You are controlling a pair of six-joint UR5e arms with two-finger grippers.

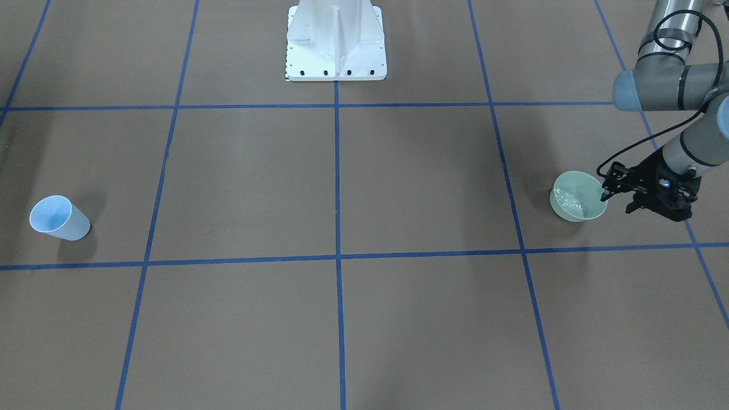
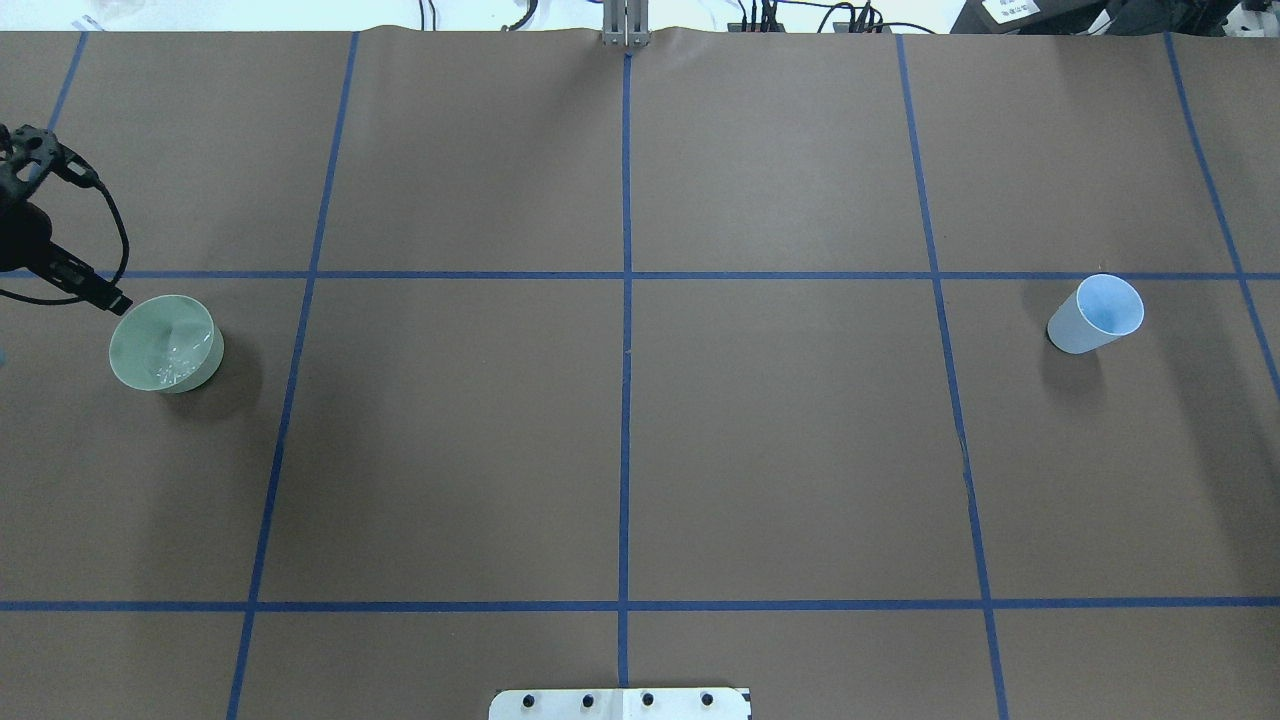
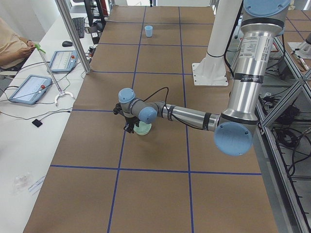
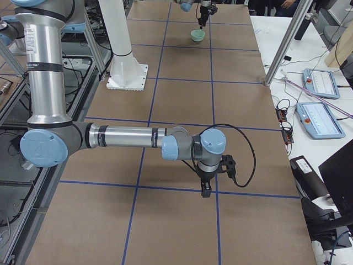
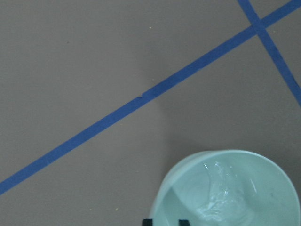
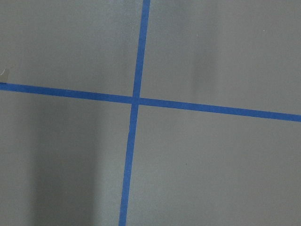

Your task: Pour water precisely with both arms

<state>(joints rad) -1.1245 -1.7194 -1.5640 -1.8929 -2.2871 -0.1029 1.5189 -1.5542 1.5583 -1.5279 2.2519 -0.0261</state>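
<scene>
- The left end effector (image 5: 165, 222) is down at the rim of the green bowl (image 1: 576, 196), on the side away from the blue cup (image 1: 58, 217). Its two black tips show a gap wider than the bowl's wall, so I take it as open, with nothing clamped any more.
- The water (image 5: 221, 197) lies in the bowl, showing only as glints and ripples near the bottom.
- The bowl stands on the bench (image 2: 780, 430), and the cup is well apart from it, towards the other end.
- The step in hand, as I read it, is letting go of the bowl at its rim. To do it well, the fingers should open wide enough to clear the wall. Then draw away slowly, because a knock on a thin rim lets the bowl swing and the water slosh.
- The right end effector (image 4: 206, 191) hangs over the bench, well apart from the bowl. It shows only from the bench's end and its own camera catches no fingers, so I cannot tell whether it is open or closed.
- The wrist view cuts the left tips off at its lower edge, so it is hard to tell whether they straddle the wall or sit just beside it. I can't judge the water's depth either.
</scene>
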